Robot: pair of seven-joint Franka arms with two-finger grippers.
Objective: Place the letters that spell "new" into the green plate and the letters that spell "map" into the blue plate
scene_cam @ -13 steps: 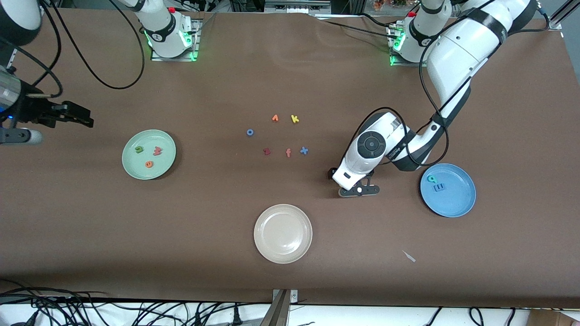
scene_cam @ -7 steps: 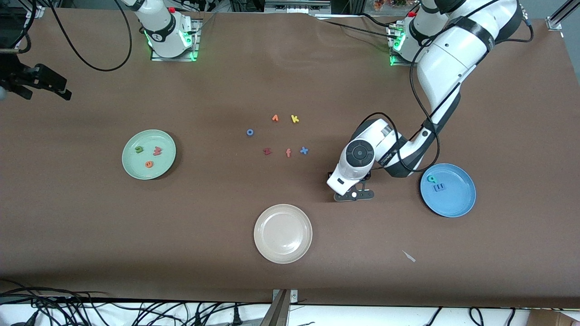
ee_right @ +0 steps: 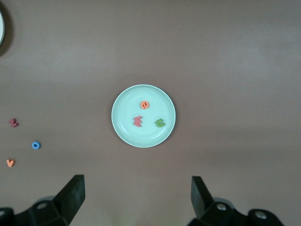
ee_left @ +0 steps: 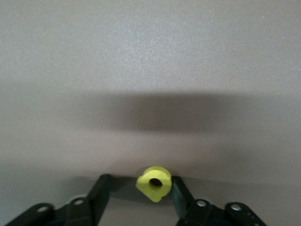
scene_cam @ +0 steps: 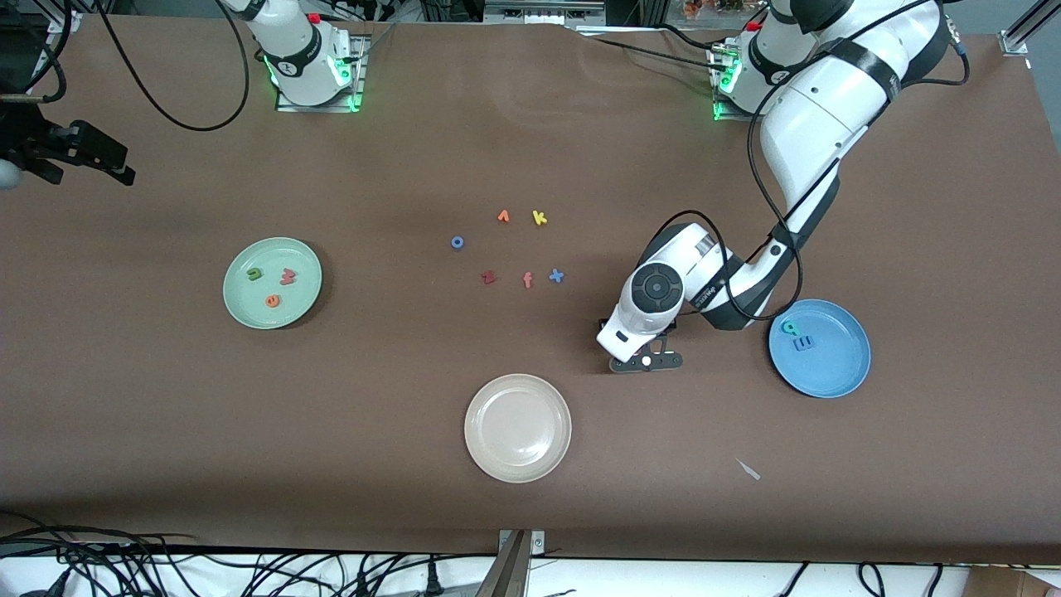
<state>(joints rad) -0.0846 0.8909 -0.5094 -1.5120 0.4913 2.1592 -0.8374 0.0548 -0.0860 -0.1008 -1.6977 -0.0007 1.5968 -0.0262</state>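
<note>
My left gripper (scene_cam: pixel 645 362): low at the table (scene_cam: pixel 530 124), fingers (ee_left: pixel 102 186) straddling the yellow a (ee_left: pixel 153 182); one touches it, the other stands apart, so not yet a pinch.
Clock: read on the front view, 12 toward the bases.
Blue plate (scene_cam: pixel 837 365): 3 o'clock of that gripper, near; holds the teal p (scene_cam: pixel 790 327) and blue m (scene_cam: pixel 803 342).
Beige plate (scene_cam: pixel 518 428): 8 o'clock.
Loose letters: 10 o'clock; blue x (scene_cam: pixel 556 276), orange f (scene_cam: pixel 527 279), dark red z (scene_cam: pixel 488 277), yellow k (scene_cam: pixel 540 217), orange v (scene_cam: pixel 503 216), blue o (scene_cam: pixel 457 242).
Green plate (scene_cam: pixel 249 303): 9 o'clock, well apart; holds the green n (scene_cam: pixel 254 273), pinkish w (scene_cam: pixel 288 276), orange e (scene_cam: pixel 273 300).
My right gripper (ee_right: pixel 137 186): waits in the air at its end of the table, fingers spread wide, holding nothing.
</note>
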